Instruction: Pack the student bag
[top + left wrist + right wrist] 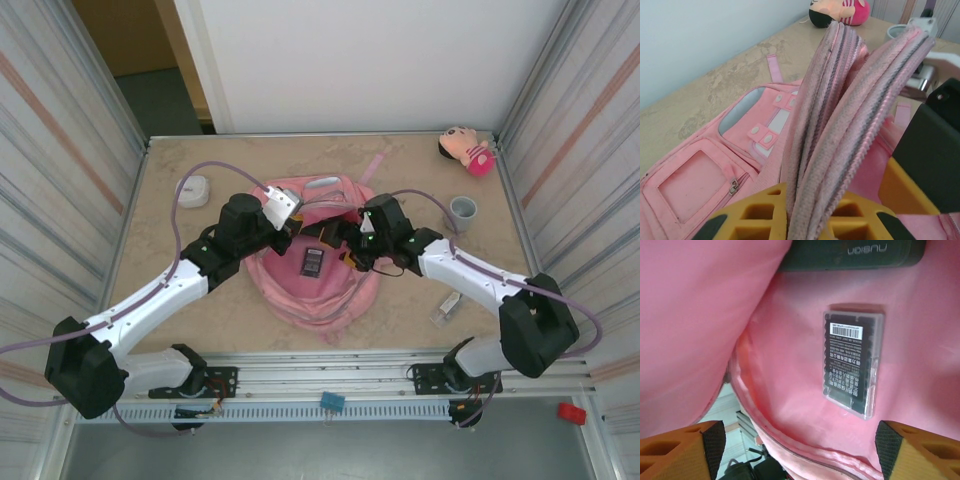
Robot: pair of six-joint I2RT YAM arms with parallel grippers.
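The pink student bag (315, 290) lies open in the middle of the table. My left gripper (287, 222) is shut on the bag's raised zipper edge; in the left wrist view the yellow fingers (760, 215) pinch the folded pink and grey zipper bands (840, 130) above the front pockets (705, 175). My right gripper (353, 250) hovers at the bag's opening, open, its fingers (685, 450) wide apart over the pink lining (790, 390). Inside lies a clear case with a dark label (852, 362), also visible from above as the dark case (312, 262), and a dark item marked "nusign" (850, 252).
A pink plush doll (465, 150) lies at the back right, with a grey cup (462, 211) nearer. A white object (192, 190) sits at the left. A small clear item (447, 307) rests by the right arm. Metal walls close in both sides.
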